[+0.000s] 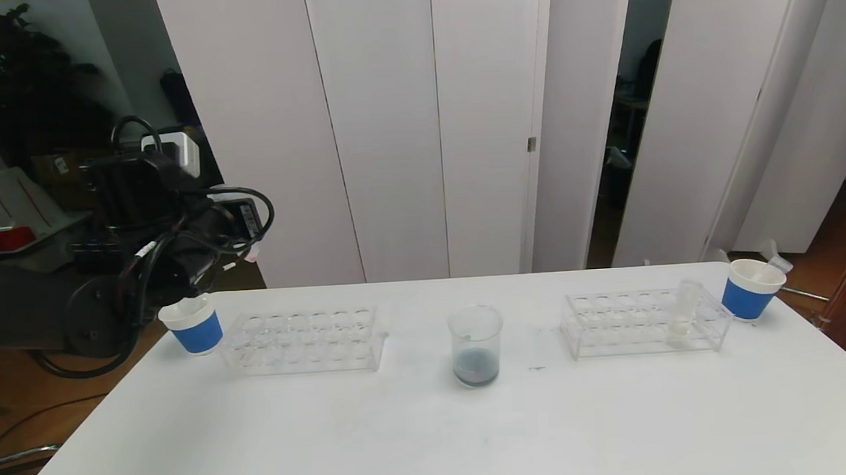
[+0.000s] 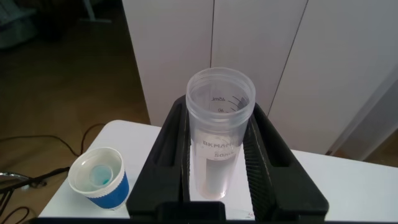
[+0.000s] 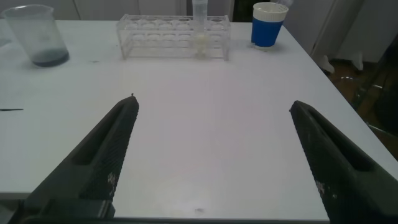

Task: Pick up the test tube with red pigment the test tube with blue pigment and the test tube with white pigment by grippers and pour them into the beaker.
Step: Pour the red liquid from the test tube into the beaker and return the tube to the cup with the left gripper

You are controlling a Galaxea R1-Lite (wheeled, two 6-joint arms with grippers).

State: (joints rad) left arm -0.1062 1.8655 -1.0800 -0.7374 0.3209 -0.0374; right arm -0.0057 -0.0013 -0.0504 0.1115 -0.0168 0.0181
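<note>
Clear glass beaker (image 1: 476, 345), holding dark liquid, is stood mid-table between two clear plastic racks (image 1: 304, 341). A clear, near-empty graduated tube (image 2: 219, 134) is clenched upright by the left gripper (image 2: 221, 158) above a blue-banded paper cup (image 2: 99, 177). The cream-white tube (image 1: 684, 311) is seated in the right rack. The right gripper (image 3: 214, 155) is spread wide above bare table (image 3: 205, 118).

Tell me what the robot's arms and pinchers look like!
The left arm is chunky and black, with round joints, looping black cables, small white tags and a white box on top. Its left gripper has two thick black matte fingers with ridged inner pads. The right gripper has two long, black, wedge-shaped fingers, slightly scuffed.
</note>
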